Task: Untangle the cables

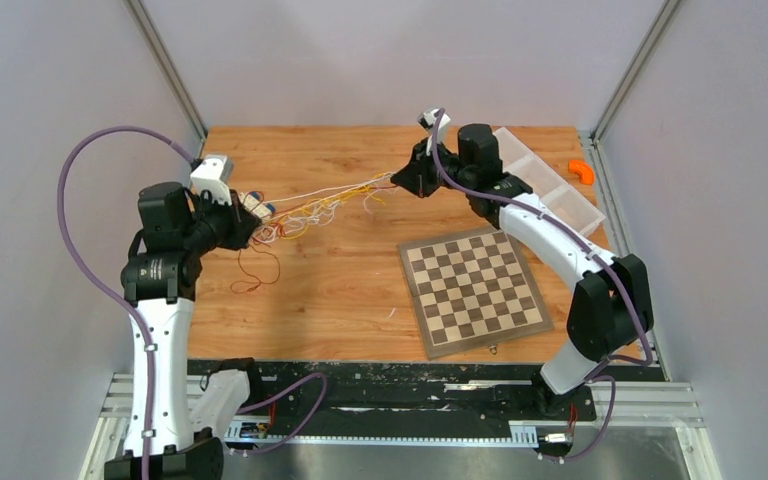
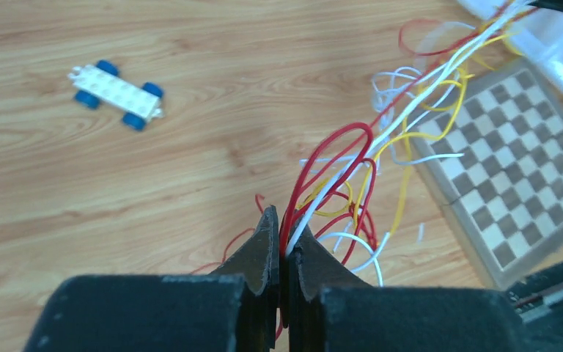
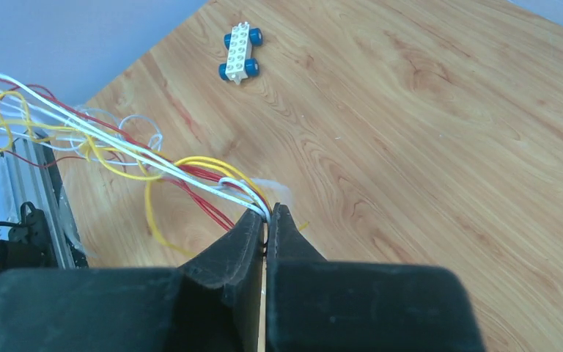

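Observation:
The cables [image 1: 325, 203], thin red, yellow and white wires, hang stretched above the table between my two grippers. My left gripper [image 1: 251, 226] is shut on one end of the bundle; in the left wrist view its jaws [image 2: 284, 233] pinch red and white wires, with loops [image 2: 352, 172] fanning out ahead. My right gripper [image 1: 400, 178] is shut on the other end; in the right wrist view its jaws [image 3: 266, 214] clamp white, yellow and red wires [image 3: 117, 147]. A loose red wire [image 1: 255, 270] trails on the wood below the left gripper.
A chessboard [image 1: 472, 288] lies at the middle right. A clear plastic box [image 1: 550, 180] stands at the back right, an orange piece [image 1: 582, 170] beside it. A white toy car with blue wheels [image 2: 117, 94] lies near the left gripper, also in the right wrist view [image 3: 240, 51].

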